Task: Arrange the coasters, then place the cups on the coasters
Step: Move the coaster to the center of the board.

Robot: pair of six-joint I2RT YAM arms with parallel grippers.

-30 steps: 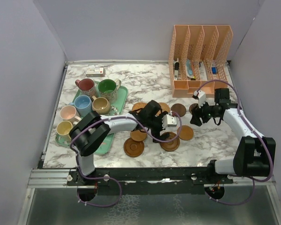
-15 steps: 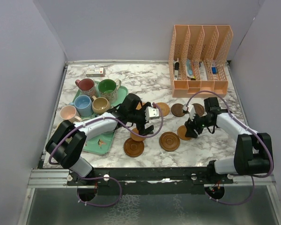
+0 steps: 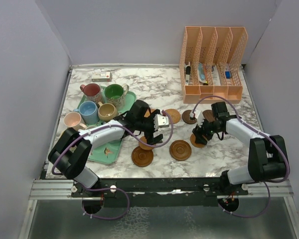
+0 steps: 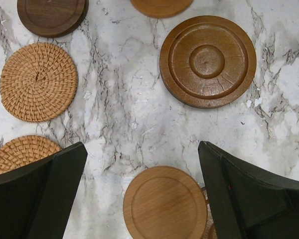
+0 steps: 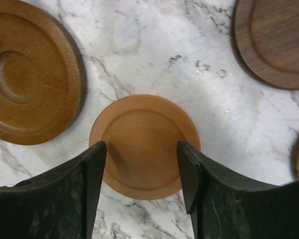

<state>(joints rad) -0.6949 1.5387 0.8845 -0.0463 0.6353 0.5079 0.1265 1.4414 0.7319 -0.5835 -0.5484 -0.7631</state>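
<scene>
Several coasters lie on the marble. My left gripper (image 3: 149,136) hangs open above a light wooden coaster (image 4: 163,204), which lies between its fingers untouched. Ahead of it are a ringed brown coaster (image 4: 208,61), two rattan coasters (image 4: 39,81) and a dark one (image 4: 51,16). My right gripper (image 3: 199,135) stands open low over a tan coaster (image 5: 144,144), its fingertips (image 5: 96,154) over the disc's top. Red (image 3: 91,90), green (image 3: 114,92), blue (image 3: 87,110) and tan (image 3: 107,111) cups stand on the mint tray (image 3: 131,97). A pink cup (image 3: 72,120) stands at its left.
An orange file organiser (image 3: 213,62) with pens stands at the back right. A small box (image 3: 101,76) lies at the back left. A ringed coaster (image 5: 30,74) and a dark coaster (image 5: 276,40) flank the right gripper. Walls close in both sides.
My left gripper has drawn back leftward from the middle coasters and stayed open. My right gripper has moved left and down from the back right onto the tan coaster.
</scene>
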